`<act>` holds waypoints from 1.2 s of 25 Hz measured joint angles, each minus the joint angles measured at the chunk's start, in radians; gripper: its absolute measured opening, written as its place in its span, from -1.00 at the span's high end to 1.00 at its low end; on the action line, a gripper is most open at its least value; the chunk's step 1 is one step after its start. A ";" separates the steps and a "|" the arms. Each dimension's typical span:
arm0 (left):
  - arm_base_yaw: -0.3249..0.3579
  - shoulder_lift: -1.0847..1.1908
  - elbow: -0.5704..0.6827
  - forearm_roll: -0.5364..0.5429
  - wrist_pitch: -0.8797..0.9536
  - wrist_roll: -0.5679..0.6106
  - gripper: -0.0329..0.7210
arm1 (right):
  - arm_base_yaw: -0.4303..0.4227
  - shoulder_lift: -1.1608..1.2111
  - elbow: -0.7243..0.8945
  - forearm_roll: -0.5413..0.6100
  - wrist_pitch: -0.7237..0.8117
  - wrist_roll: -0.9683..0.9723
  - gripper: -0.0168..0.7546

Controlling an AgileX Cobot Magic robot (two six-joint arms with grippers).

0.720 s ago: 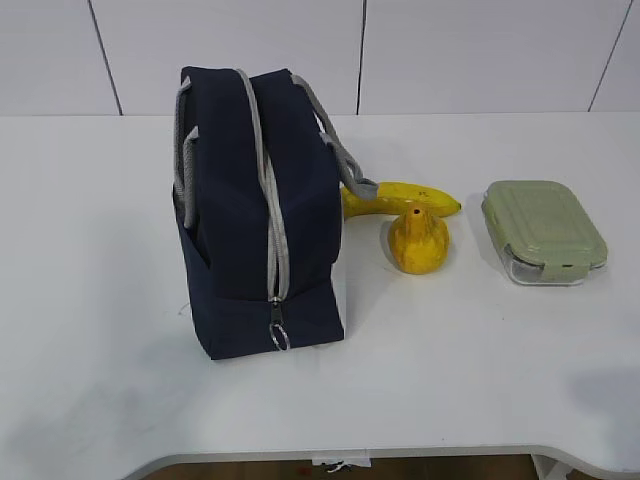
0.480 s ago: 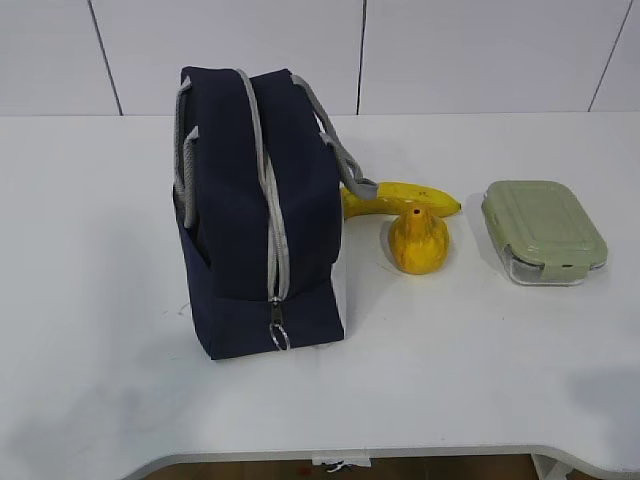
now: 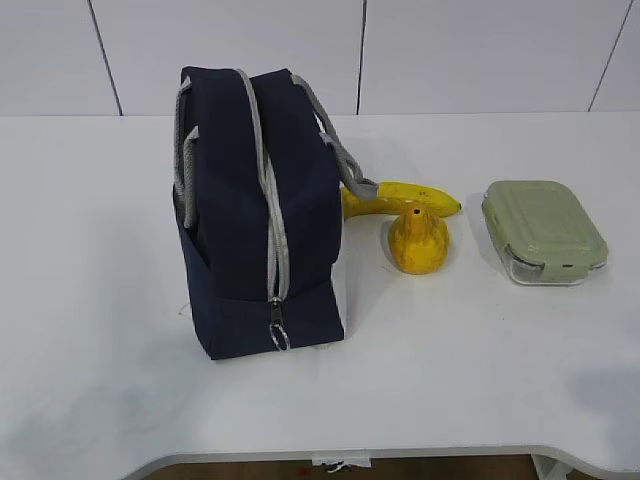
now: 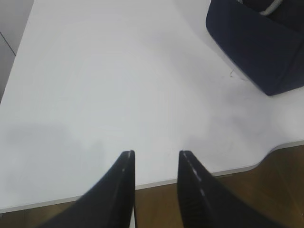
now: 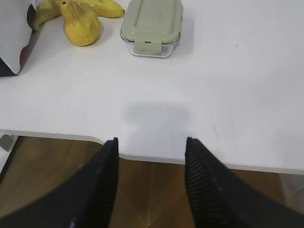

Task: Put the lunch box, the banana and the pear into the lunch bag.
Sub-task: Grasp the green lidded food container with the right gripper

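White tabletop point(image 3: 90, 250) and a pale panelled wall fill your outside view. On it the lunch bag point(image 3: 258, 215) stands at the left with its zipper point(image 3: 272, 215) shut and the ring pull point(image 3: 279, 338) hanging at the near end. The banana point(image 3: 405, 196) lies just behind the pear point(image 3: 418, 240), touching the bag's handle, and the lunch box point(image 3: 544, 231) sits apart on the right. Nothing there has shifted over the last moments, and neither arm shows.

Your left wrist view has the left gripper point(image 4: 156, 164) parted and empty over the table's near edge, the bag's corner at upper right.

Your right wrist view has the right gripper point(image 5: 151, 152) partly open, empty, near the edge, the fruit and box far ahead.

Packing hasn't started; you'll likely need that zipper opened first.
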 joint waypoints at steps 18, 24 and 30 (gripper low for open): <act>0.000 0.000 0.000 0.000 0.000 0.000 0.29 | 0.000 0.152 -0.030 0.021 -0.004 0.042 0.05; 0.000 0.000 0.000 0.000 0.000 0.000 0.29 | 0.000 0.265 -0.032 0.052 -0.101 0.063 0.05; 0.000 0.000 0.000 0.000 0.000 0.000 0.29 | 0.000 0.435 -0.053 0.093 -0.162 0.074 0.05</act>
